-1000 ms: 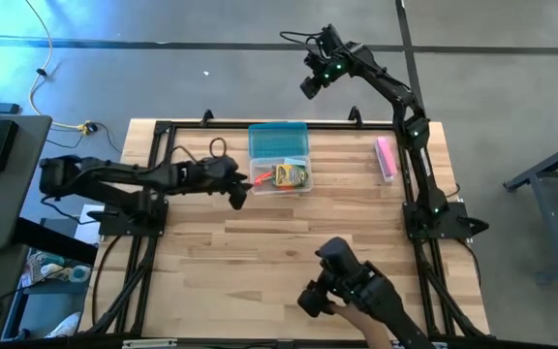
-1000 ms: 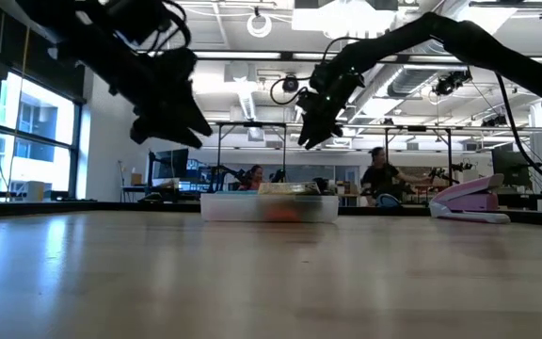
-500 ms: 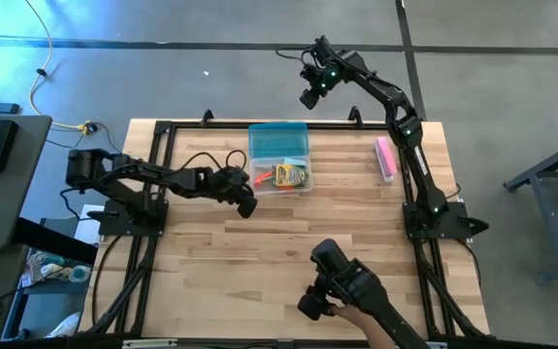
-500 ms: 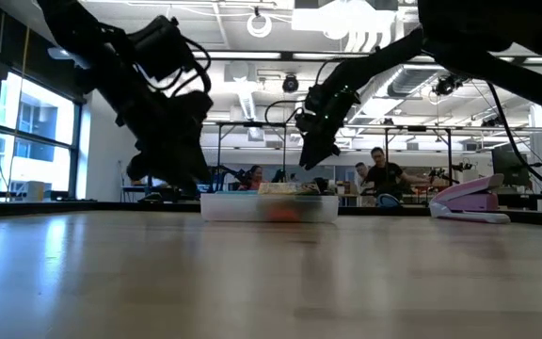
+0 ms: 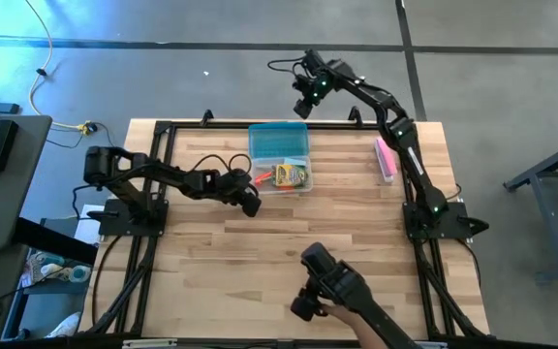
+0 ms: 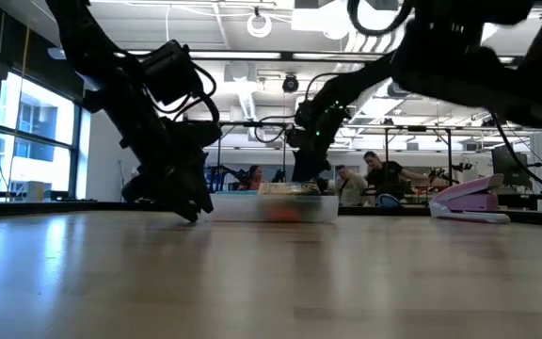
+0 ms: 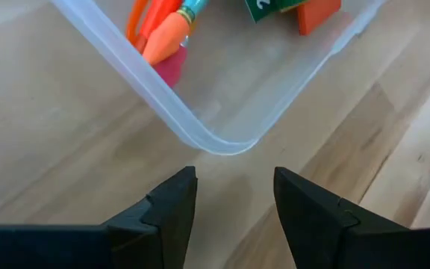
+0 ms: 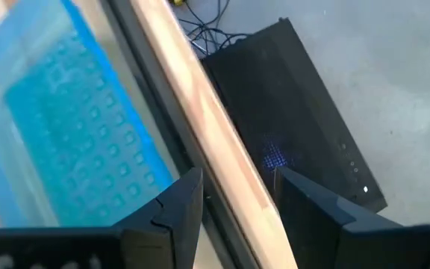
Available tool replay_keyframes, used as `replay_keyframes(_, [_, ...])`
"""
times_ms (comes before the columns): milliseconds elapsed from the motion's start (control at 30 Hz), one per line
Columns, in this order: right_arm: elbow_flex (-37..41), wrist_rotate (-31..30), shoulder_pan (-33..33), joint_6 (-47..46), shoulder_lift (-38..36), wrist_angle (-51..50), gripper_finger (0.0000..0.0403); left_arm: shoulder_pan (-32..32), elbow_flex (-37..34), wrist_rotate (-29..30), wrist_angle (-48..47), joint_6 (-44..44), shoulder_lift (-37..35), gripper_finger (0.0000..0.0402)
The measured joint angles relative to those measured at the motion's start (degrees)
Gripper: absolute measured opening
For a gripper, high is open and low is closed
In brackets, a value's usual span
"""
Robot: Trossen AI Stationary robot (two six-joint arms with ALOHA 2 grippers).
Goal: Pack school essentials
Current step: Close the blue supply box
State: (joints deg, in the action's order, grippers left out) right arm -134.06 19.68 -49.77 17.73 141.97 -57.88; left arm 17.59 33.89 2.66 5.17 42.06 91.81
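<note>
Two arms over the wooden bench (image 5: pixel 289 233). Left gripper (image 5: pixel 251 205) sits low, just off the near left corner of the clear plastic bin (image 5: pixel 280 157); its fingers (image 7: pixel 166 209) are spread apart w/ nothing between them, only bare wood and the bin's rounded corner ahead. Right gripper (image 5: pixel 303 101) hangs beyond the bench's far edge, above the floor past the bin; fingers (image 8: pixel 176 211) apart w/ a gap, holding nothing.

School essentials are inside the bin: light-blue square notepad (image 5: pixel 279 142) at the far end, small stationery set (image 5: pixel 292 175) w/ yellow-green box at the near end, orange-red pen (image 7: pixel 164 43) at the left wall. Other items too small to tell apart. Pink bar-shaped item (image 5: pixel 386 158) lies on the bench near the right arm's base side, well apart from the bin.

A person's hand (image 5: pixel 342 312) shows at the near bench edge, touching a dark camera mount (image 5: pixel 332 281).
</note>
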Motion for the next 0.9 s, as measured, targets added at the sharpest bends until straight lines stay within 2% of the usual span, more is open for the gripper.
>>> replay_keyframes(267, [0.0,0.4,0.0,-1.0,3.6,-1.1,0.0156,0.1,0.1,2.1,2.3,0.4,1.2,0.0170])
replay_keyframes(567, [0.0,1.1,0.6,0.8,3.7,-4.4,0.0156,1.5,0.0,3.2,2.4,0.4,1.3,0.0170])
replay_keyframes(900, [-0.9,0.8,0.7,0.4,2.8,-8.0,0.0138,1.8,0.0,3.1,2.6,0.3,1.3,0.0170])
